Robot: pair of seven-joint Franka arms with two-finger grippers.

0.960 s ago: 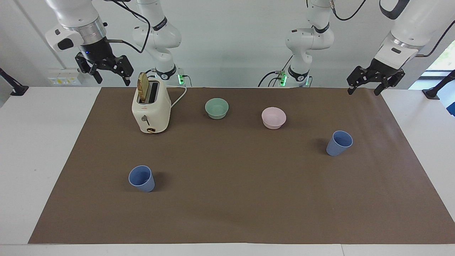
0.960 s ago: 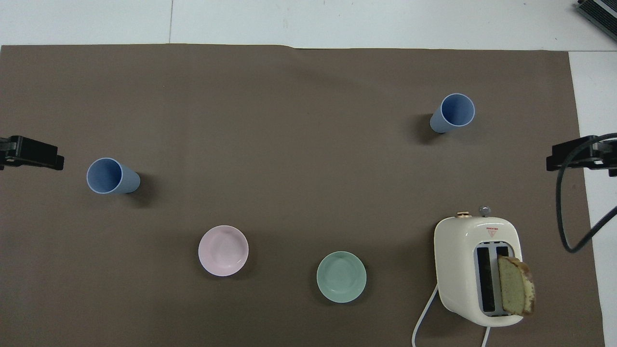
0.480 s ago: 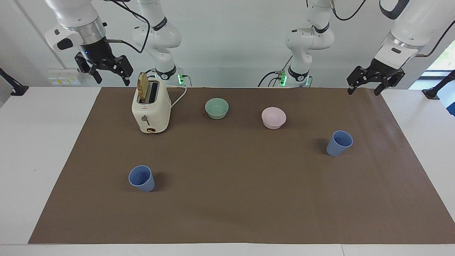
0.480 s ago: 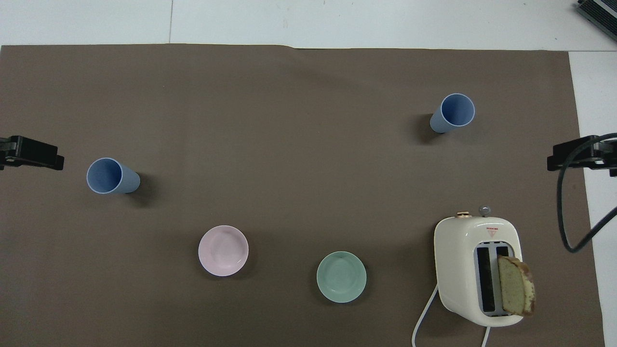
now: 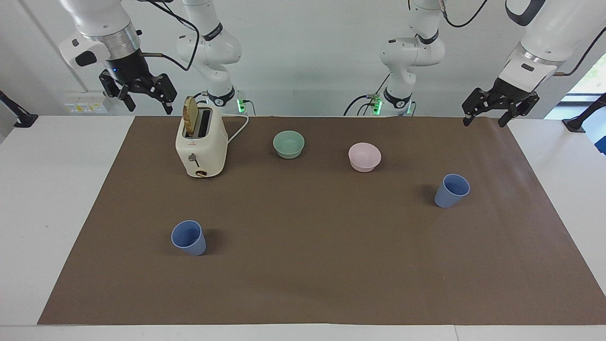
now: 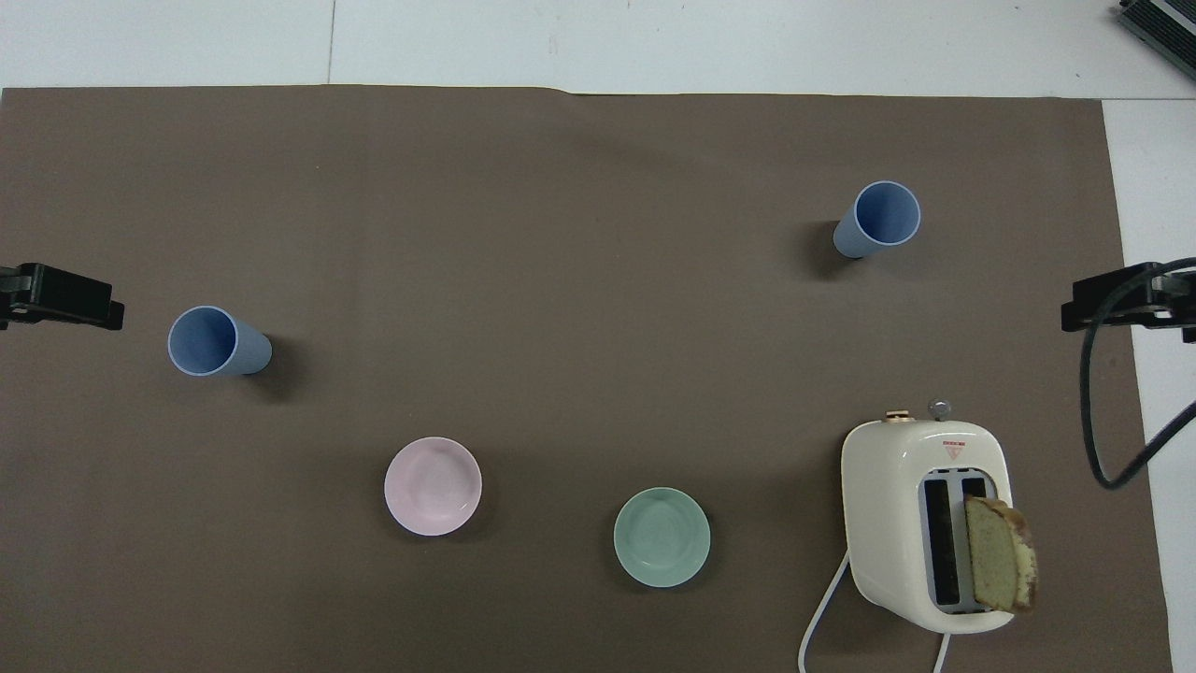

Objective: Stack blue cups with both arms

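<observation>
The right pincer point(image 5: 144, 100) hangs spread and empty above the counter's edge by the cream toaster point(image 5: 201, 144). One matte blue cup point(image 5: 189, 237) stands upright, mouth up, tapering downward, farther from the robots than the toaster. The other blue cup point(image 5: 452, 190) stands likewise toward the left arm's end. The left pincer point(image 5: 487, 116) hangs spread, empty.

The two cups point(image 5: 188, 237) point(image 5: 451, 191) are soft blue. One bowl point(image 5: 289, 144) is mint green and the other bowl point(image 5: 364, 157) is pale pink. The toaster point(image 5: 201, 147) is cream, with tan bread point(image 5: 190, 115) in it. The mat point(image 5: 312, 265) is plain brown on a white table point(image 5: 42, 199).
</observation>
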